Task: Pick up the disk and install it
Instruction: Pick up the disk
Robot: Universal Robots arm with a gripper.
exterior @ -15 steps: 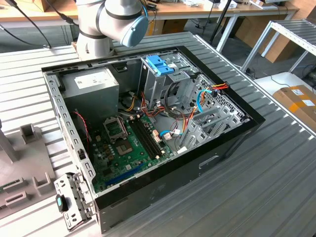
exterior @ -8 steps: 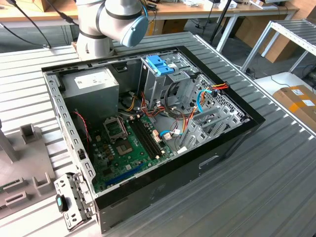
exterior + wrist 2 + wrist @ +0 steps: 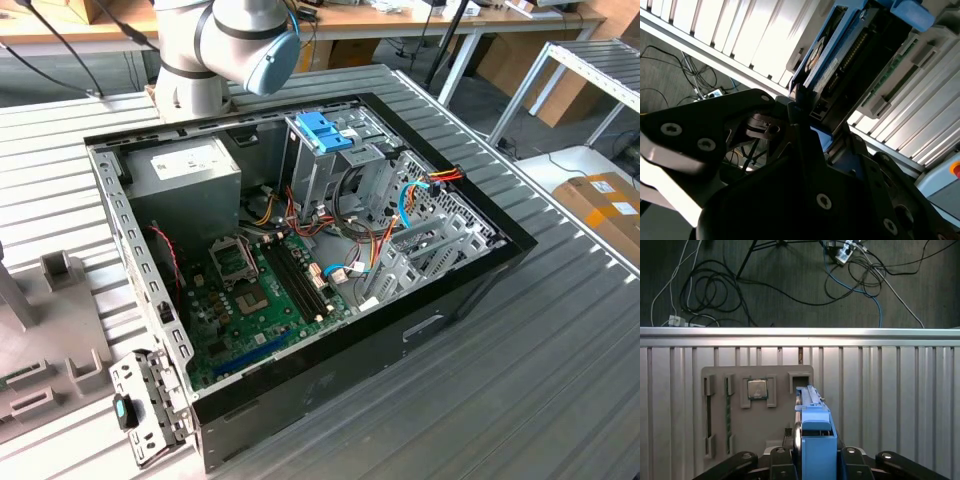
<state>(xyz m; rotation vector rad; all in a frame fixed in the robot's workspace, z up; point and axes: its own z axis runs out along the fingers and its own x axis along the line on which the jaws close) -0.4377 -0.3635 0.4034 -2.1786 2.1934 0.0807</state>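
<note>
In the first wrist view the disk [image 3: 815, 437] shows edge-on, its blue plastic bracket uppermost, with the black fingers [image 3: 781, 459] of my gripper [image 3: 815, 462] pressed against both of its sides. Beneath it lies a grey parts fixture [image 3: 720, 382] on the ribbed table. In the second wrist view the same disk [image 3: 832, 57] shows its dark connector end, label and blue edging. There my gripper [image 3: 815, 122] is shut on its near end, and the disk hangs clear above the ribbed surface.
The open computer case [image 3: 440, 320] lies on the ribbed table in the exterior view, with a drive cage topped by a blue latch [image 3: 325, 130], a grey power-supply box [image 3: 185, 175] and the motherboard [image 3: 260, 290]. The fixture holds a processor chip [image 3: 757, 388]. Cables [image 3: 790, 280] lie on the floor beyond the table edge.
</note>
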